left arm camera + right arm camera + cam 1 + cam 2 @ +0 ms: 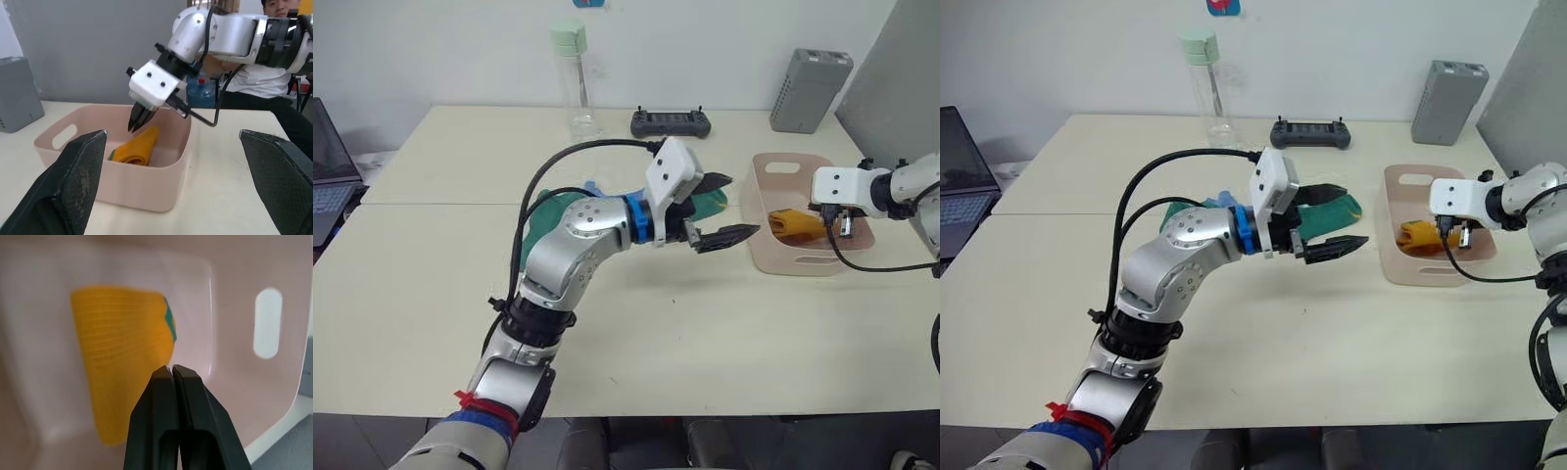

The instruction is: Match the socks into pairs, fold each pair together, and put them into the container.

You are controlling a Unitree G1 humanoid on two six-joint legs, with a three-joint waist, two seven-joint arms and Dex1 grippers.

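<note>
— While the right gripper (pixel 172 369) is held pinched together and empty over the container (pixel 766 257), how many socks are counted?
— One folded yellow bundle (pixel 793 224) inside; green socks (pixel 1337 206) are largely hidden behind the spread-open, empty left gripper (pixel 726 208).

Your robot's left arm (pixel 570 257) was silver-grey metal with rounded joints, a blue ring at the wrist, a white camera block and looping black cables. Red and blue tape wrapped its near end. Both grippers, left (pixel 722 209) and right (pixel 137 117), had tapered black textured fingers.
</note>
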